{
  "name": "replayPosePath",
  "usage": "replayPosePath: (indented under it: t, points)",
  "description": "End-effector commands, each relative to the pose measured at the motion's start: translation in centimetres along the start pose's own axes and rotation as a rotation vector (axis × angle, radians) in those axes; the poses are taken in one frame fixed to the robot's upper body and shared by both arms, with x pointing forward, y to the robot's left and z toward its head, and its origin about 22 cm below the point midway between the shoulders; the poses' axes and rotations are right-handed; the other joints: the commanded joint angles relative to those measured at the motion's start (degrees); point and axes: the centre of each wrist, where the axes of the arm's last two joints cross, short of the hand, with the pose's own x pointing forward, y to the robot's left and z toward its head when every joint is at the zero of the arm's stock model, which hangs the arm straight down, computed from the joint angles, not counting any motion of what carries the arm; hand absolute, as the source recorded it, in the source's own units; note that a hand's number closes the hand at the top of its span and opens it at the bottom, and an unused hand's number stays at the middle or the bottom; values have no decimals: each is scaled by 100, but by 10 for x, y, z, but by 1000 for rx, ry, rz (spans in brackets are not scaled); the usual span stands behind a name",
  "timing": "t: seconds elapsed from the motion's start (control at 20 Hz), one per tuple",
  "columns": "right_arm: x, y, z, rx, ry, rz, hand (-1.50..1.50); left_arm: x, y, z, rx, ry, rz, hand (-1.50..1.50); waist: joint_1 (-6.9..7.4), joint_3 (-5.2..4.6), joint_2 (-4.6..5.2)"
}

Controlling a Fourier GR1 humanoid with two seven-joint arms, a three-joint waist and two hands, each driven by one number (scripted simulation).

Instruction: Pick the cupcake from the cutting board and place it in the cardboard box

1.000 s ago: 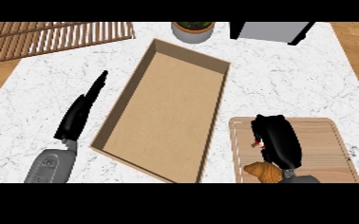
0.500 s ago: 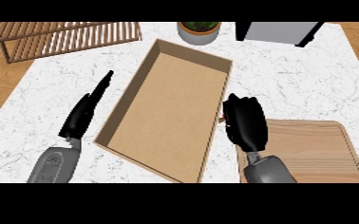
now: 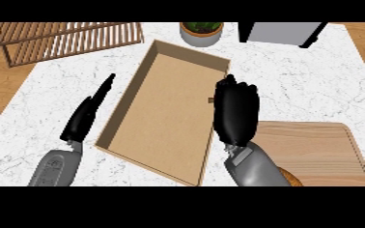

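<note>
Right hand: the right hand is at 3 o'clock from the middle of the box, right over the box's right wall. Its fingers are curled in and wrapped round the cupcake.
Cupcake: the cupcake sits inside the right hand and is almost all hidden. Only a little brown bit pokes out on the side that faces into the box.
Left hand: the left hand is at 9 o'clock from the box, near its left wall but not touching. Its fingers are straight, point to 1 o'clock and hold nothing.
Box: the box is brown with an open top. Its far end leans toward 1 o'clock.
Cutting board: the cutting board lies at 4 o'clock from the box. The right arm covers its left edge.
Brown lump: a round brown lump peeks out beside the arm. It is the croissant.
Plant pot: the plant pot is at 12 o'clock.
Wooden rack: the wooden rack is at 10 o'clock.
Counter: the counter is white stone.
</note>
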Motion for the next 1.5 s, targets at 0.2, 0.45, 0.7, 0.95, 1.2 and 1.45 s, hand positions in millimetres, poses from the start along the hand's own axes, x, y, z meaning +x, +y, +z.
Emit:
replayPosePath:
  t: [0.2, 0.45, 0.7, 0.95, 1.2, 1.45]
  points:
    - [56, -60, 0, -93, 245, 31, 150, 4, -6, -4, -3, -4, 5, 0, 14, 27, 53]
    - [68, -70, -2, -42, 307, 88, 150, 1, -6, -3, 13, 15, 1, 0, -120, 31, 78]
    - [72, -63, -16, 57, 346, 147, 150, 2, 9, -4, 49, -12, 2, 0, -237, 40, 109]
    - [43, -39, -22, 331, 458, -19, -150, 6, 6, -8, 50, -23, 12, 0, -272, 57, 156]
    - [67, -28, -7, 367, 361, -159, -150, -6, 3, -3, 38, -5, 3, 0, -197, 54, 184]
    - [69, -56, -20, 139, 262, -446, -150, -4, -3, -1, 49, 2, 20, 0, -289, 64, 153]
